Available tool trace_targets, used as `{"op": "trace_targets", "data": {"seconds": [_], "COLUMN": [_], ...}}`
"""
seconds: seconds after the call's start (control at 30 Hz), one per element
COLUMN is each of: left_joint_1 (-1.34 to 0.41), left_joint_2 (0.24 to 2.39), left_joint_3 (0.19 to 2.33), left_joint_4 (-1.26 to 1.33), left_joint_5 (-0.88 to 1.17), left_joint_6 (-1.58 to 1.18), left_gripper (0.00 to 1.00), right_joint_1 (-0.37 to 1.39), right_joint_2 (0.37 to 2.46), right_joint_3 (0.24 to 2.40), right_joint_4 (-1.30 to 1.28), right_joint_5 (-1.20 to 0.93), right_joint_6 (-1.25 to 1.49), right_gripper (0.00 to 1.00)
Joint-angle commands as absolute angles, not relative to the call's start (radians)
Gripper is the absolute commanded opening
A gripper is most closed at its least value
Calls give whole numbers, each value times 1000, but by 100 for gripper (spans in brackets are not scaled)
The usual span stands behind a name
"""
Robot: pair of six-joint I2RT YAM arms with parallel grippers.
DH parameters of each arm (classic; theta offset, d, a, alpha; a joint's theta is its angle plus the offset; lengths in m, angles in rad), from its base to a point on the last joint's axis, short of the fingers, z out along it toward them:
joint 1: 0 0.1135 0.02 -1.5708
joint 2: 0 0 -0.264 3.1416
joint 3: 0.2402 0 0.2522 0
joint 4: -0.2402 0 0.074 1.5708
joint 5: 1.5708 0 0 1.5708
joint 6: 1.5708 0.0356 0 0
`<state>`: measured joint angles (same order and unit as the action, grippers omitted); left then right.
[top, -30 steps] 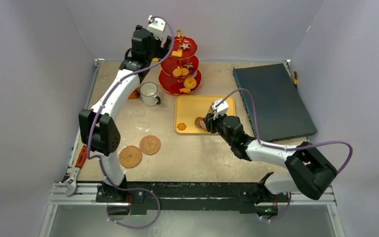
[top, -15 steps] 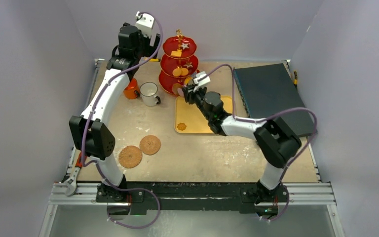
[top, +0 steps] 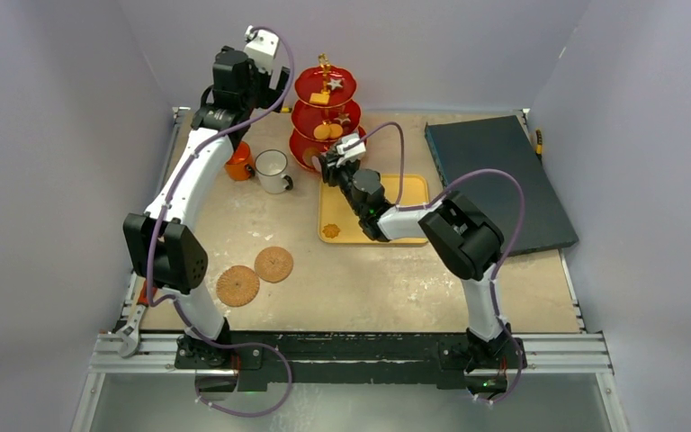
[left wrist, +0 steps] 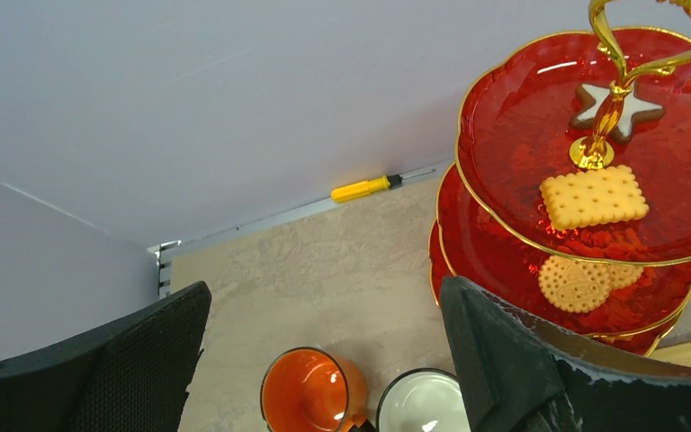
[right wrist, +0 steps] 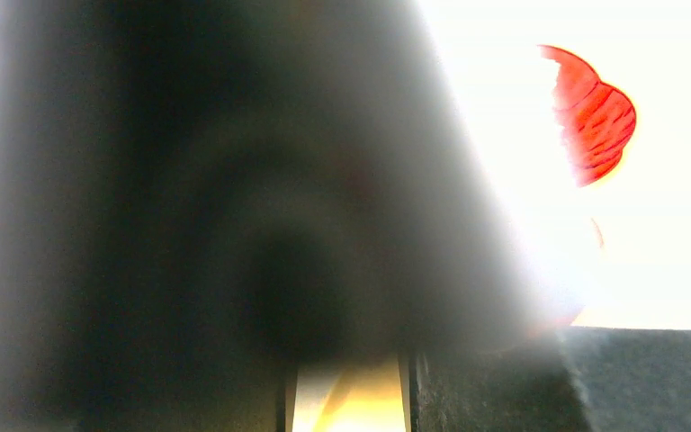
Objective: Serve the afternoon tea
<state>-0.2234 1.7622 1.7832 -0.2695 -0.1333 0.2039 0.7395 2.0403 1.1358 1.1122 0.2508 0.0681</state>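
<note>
- The left gripper is up high, just left of the red stand, near its top plate.
- Its two fingers are spread wide apart, with nothing between them.
- The right gripper reaches over the yellow tray to the bottom plate of the stand.
- Its own camera shows mostly a dark blur; its fingers are a little apart, but I cannot tell if they hold anything.
- The stand is at the back of the table.
- On the top plate are a star biscuit and a square biscuit. Round biscuits lie on the plate below.
- One small biscuit sits on the tray, near its front left corner.
- The orange mug and the white mug stand side by side, left of the stand.
- Two round brown mats lie near the front left.
- A dark blue board lies on the right.
</note>
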Motion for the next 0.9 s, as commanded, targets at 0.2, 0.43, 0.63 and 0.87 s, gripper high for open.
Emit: {"op": "trace_targets", "data": {"seconds": [0.2, 0.43, 0.63, 0.87], "left_joint_1": [-209, -206, -206, -206], "left_joint_2": [1707, 1712, 1716, 1709], "left_joint_3": [1758, 1750, 1757, 1757], "left_joint_4": [-256, -259, -265, -279], "left_joint_5": [-109, -98, -88, -81], "left_joint_6": [223, 219, 216, 205], "left_gripper": [98, 99, 99, 99], "right_joint_1": [760, 768, 786, 825], "right_joint_2": [2193, 2258, 2204, 2025], "right_joint_3": [1267, 1310, 1240, 1033], "right_joint_4": [1361, 1402, 1444, 1470], "right_joint_5": [430, 494, 491, 472], "right_joint_6": [41, 21, 4, -18], "right_gripper": [41, 62, 69, 69]}}
